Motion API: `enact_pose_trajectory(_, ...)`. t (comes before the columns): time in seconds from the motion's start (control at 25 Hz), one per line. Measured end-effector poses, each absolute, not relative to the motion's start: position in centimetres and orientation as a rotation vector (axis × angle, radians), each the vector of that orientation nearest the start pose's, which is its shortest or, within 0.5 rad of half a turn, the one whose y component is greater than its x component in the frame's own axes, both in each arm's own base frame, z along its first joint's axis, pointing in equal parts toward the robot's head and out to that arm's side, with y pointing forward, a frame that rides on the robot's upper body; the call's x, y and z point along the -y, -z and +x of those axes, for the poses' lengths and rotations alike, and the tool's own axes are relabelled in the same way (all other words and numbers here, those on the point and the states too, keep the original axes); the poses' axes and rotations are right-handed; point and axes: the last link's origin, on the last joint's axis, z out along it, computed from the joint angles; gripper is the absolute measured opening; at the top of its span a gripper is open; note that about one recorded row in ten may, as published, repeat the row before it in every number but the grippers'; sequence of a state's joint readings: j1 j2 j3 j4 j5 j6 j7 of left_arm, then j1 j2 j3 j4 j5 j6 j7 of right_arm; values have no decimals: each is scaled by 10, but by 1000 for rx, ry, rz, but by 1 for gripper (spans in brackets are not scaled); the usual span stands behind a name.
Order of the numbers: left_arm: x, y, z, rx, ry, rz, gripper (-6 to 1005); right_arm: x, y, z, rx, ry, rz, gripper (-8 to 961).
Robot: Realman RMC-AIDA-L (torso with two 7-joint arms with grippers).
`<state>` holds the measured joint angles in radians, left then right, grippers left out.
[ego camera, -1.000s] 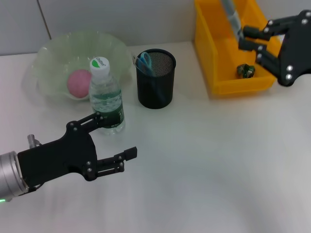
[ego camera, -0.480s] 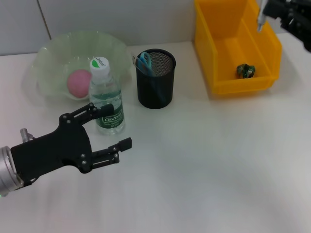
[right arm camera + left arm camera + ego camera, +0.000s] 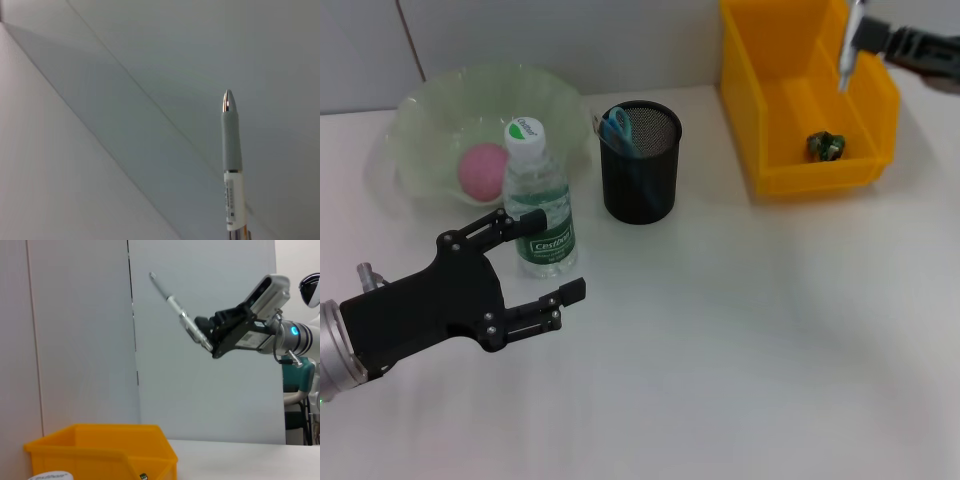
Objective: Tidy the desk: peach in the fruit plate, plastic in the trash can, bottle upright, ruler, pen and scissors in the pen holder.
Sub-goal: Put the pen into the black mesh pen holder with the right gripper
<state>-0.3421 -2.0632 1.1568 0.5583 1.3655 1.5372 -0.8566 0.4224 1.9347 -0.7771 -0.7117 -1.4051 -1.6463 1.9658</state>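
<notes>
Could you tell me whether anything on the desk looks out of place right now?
Little stands out. The grey pen is in the right tool, tilted above the yellow plastic bin, not in the black mesh pen holder. The clear water bottle stands upright beside the open left tool.

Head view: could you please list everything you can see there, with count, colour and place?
fruit plate: 1, pale green translucent, far left of the table
peach: 1, pink, inside the fruit plate
water bottle: 1, clear with white-and-green cap, upright in front of the fruit plate
pen holder: 1, black mesh, centre, right of the water bottle
scissors: 1, blue-handled, standing in the pen holder
bin: 1, yellow, far right
plastic scrap: 1, dark green, on the bin floor
pen: 1, grey and silver, in the air over the bin
left gripper: 1, black, open, near the water bottle
right gripper: 1, black, top right edge, holding the pen
</notes>
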Motion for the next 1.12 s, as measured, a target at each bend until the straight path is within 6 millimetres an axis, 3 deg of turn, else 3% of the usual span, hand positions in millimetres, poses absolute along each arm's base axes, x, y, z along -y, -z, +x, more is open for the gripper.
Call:
enact_pose_trajectory(0.2,-285,24,-259,136,970,-2576,831,-346,-94,246,-1356,-1245,-2400,108)
enact_pose_trajectory(0.44,-283,24,-261,140,964,-2572,831,-353,-96,240,-1599,-1209,-2397,108)
enact_pose_trajectory(0.56,-283,24,-262,146,967,-2565,831,-353,-99,237,-1721,-1335,-2355,108)
enact_pose_trajectory(0.72,-283,22,-262,161,981,-2554,831,-353,-98,237,-1911,-1789,-2102,108)
enact_pose_trajectory(0.88,-285,20,-261,189,1005,-2537,831,-354,-96,233,-1947,-1951,-1996,108)
enact_pose_trajectory(1.12,-286,16,-261,191,1019,-2522,831,-357,-96,231,-1941,-1980,-1979,108)
